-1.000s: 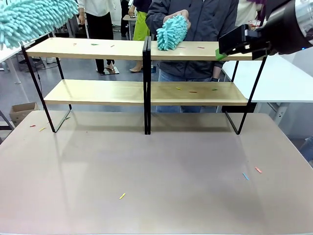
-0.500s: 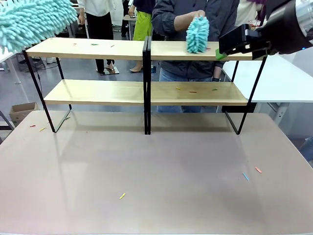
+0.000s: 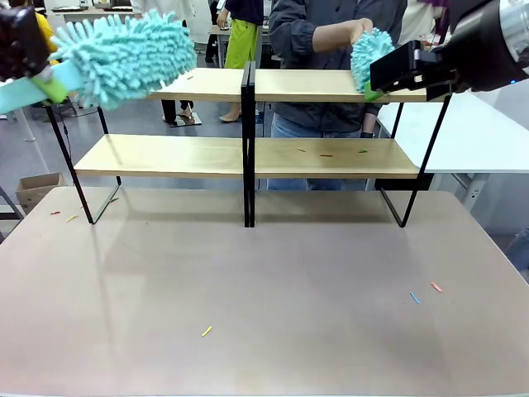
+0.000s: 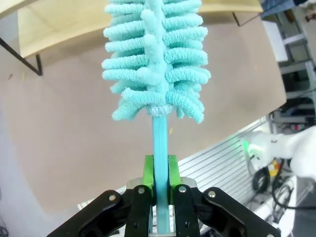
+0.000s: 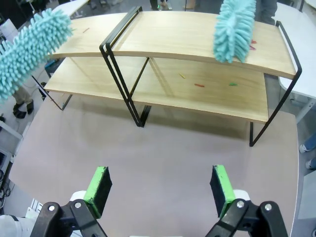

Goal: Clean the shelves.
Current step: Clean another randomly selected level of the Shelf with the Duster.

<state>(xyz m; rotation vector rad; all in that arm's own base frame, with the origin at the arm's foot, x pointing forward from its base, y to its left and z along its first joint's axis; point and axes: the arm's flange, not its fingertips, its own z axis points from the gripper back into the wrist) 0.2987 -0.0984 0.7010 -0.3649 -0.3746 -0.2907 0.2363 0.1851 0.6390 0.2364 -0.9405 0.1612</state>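
Observation:
The shelves stand at the far side of the table: two light-wood boards in a black frame, also in the right wrist view. Small coloured scraps lie on the lower board. My left gripper is shut on the handle of a turquoise fluffy duster, whose head lies over the left end of the top board. My right gripper hovers open and empty by the top board's right end. The person's hand presses a second duster on the top board there.
A few coloured scraps lie on the beige tabletop: one near the front, two at the right, some at the left. A white table stands at the right. A cardboard box sits on the floor at the left.
My left arm has swung its duster down and to the right, over the top board's left end. The person's duster has slid right along the top board. The right arm has not moved.

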